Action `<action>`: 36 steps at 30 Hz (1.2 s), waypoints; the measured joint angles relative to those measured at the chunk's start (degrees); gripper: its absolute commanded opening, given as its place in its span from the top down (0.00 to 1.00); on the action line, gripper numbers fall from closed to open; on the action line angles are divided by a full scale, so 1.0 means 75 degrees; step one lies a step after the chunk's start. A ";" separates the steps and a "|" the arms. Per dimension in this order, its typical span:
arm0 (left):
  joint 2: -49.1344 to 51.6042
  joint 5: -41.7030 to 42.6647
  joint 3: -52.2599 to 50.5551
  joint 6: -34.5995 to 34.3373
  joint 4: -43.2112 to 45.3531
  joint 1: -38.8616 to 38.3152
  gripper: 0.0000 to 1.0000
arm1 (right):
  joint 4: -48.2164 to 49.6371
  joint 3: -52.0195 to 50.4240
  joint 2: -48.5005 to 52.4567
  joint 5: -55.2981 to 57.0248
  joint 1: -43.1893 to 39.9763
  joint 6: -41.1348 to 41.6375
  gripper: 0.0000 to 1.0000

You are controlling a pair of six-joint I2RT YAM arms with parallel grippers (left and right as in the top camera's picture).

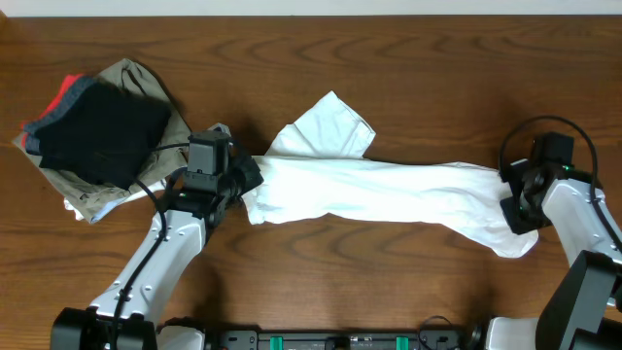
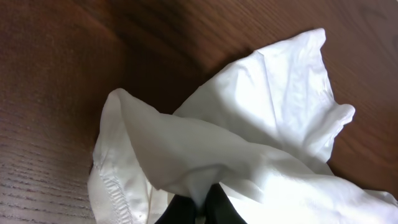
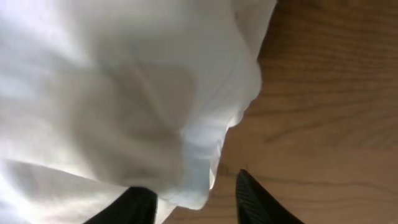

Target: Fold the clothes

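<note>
The left gripper is closed on the left end of the clothes. The right gripper is at the right end. From overhead, the white garment lies stretched on the desk between them as a long wrinkled band, with one sleeve pointing toward the far edge. Near the left arm is a pile of folded garments, with a black one on top, a khaki one under it and a red one at the corner.

In the left wrist view, the dark fingers meet at the lower edge and a pinch of white cloth is bunched between them. A stitched hem hangs beside them.

In the right wrist view, the two fingers stand apart. The cloth edge hangs between them, close to one finger, and bare desk shows before the other, so nothing is clamped.
</note>
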 measured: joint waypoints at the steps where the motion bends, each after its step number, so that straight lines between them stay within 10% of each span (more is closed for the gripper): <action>1: 0.0000 0.0000 0.0000 0.0000 0.0000 0.0000 0.94 | 0.0032 0.0000 0.0000 -0.0006 0.0003 -0.0009 0.70; 19: 0.0000 0.0000 0.0000 0.0000 0.0000 0.0000 0.94 | 0.0256 0.0000 0.0000 -0.0659 0.0003 0.0038 0.99; 36: -0.1824 0.0000 0.0114 0.0318 0.0061 -0.0003 0.94 | -0.0396 0.1614 -0.0364 -0.1215 0.0003 0.3756 0.99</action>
